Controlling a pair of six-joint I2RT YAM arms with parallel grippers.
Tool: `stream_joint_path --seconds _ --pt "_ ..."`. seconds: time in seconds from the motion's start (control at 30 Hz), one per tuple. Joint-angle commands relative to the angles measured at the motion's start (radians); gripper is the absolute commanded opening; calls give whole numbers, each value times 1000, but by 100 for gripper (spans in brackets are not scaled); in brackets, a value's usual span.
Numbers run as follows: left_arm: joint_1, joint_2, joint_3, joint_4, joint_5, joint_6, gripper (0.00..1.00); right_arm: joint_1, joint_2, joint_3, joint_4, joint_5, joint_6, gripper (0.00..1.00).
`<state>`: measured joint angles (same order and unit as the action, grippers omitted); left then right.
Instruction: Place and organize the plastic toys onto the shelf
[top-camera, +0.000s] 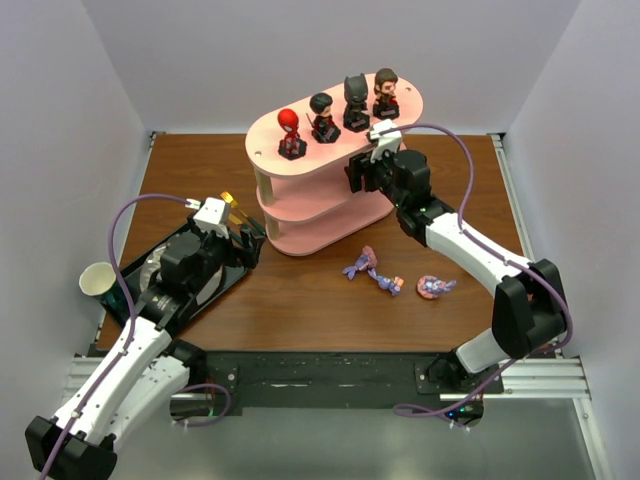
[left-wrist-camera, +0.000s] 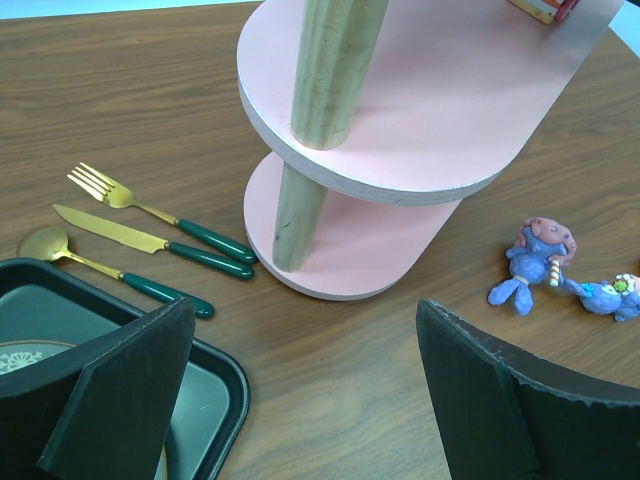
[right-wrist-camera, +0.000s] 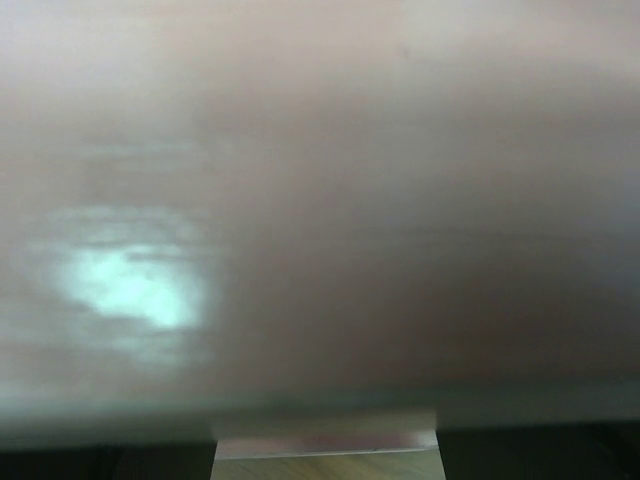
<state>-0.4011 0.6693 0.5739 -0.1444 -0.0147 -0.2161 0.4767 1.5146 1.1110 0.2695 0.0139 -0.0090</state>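
Observation:
The pale pink shelf (top-camera: 335, 135) stands at the middle back of the table. On its top board stand a red toy (top-camera: 290, 132), two black ones (top-camera: 322, 117) (top-camera: 355, 102) and a brown-haired one (top-camera: 386, 94). Three small pony toys (top-camera: 360, 264) (top-camera: 388, 284) (top-camera: 434, 287) lie on the table in front. My right gripper (top-camera: 358, 175) reaches under the top board at the shelf's right side. Its wrist view is a pink blur, with its dark fingers (right-wrist-camera: 540, 458) apart and nothing between them. My left gripper (left-wrist-camera: 305, 310) hovers open and empty left of the shelf (left-wrist-camera: 400, 110).
A black tray (top-camera: 228, 283) lies under my left arm, with a paper cup (top-camera: 97, 280) at its left. A gold fork, knife and spoon with green handles (left-wrist-camera: 150, 240) lie between tray and shelf. Two pony toys (left-wrist-camera: 535, 262) (left-wrist-camera: 610, 295) show at the right of the left wrist view.

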Motion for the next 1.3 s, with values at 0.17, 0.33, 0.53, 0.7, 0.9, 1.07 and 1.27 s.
stream_joint_path --seconds 0.17,0.33,0.53,0.7,0.9,1.07,1.27 --pt "5 -14 -11 23 10 20 96 -3 -198 -16 -134 -11 61 80" --pt "5 -16 -11 25 10 20 96 -3 -347 -56 -343 79 63 84" --pt "5 -25 -12 28 48 18 97 -7 -551 -126 -593 226 96 87" --pt "5 -40 -17 26 68 17 97 -12 -662 -160 -774 375 185 88" --pt "2 -57 -19 28 101 20 97 -38 -671 -114 -989 514 329 87" --pt "-11 -83 -20 20 113 27 97 -118 -656 -148 -1063 500 437 88" --pt "-53 -122 -23 14 105 38 98 -329 -673 -206 -1066 374 481 99"
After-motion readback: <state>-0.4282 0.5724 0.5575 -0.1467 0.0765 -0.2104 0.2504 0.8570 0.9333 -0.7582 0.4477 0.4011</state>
